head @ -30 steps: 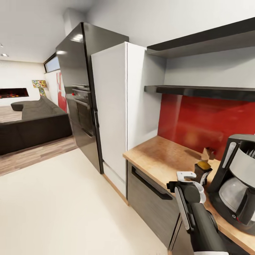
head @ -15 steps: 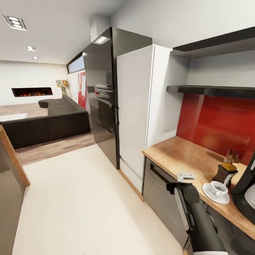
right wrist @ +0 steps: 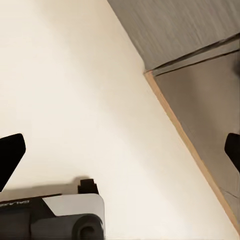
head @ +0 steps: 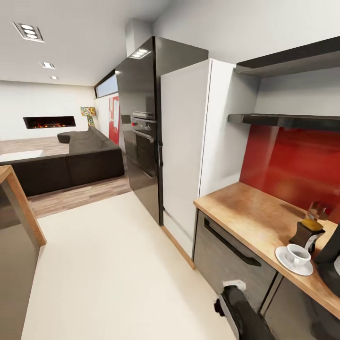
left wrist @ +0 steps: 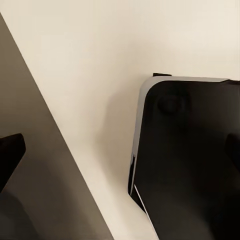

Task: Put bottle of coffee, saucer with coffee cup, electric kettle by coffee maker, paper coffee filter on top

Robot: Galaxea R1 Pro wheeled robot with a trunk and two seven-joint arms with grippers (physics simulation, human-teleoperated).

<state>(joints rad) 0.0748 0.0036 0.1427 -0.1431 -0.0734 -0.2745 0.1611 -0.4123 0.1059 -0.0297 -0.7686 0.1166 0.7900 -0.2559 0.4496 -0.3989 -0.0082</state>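
Robot stands in the kitchen aisle facing the tall white cabinet (head: 182,151) and black oven column (head: 141,137); wooden desk (head: 245,217) runs along the right. Coffee cup (head: 298,255) sits on the saucer (head: 283,257) at the desk's near right, touching nothing else; dark coffee bottle (head: 308,231) with yellow cap just behind it; coffee maker (head: 330,264) cut off at the right edge. No kettle or filter in sight.

Right arm (head: 238,314) hangs low near the drawer front (head: 226,255); right pincer (right wrist: 120,150) released, fingertips wide apart over pale floor (right wrist: 75,90); left pincer (left wrist: 120,150) likewise spread, over floor and the robot's black base (left wrist: 185,160).

Risks: base turning close to the desk could clip the drawer handle with the right arm; arm swinging up could knock cup off saucer or tip the bottle.
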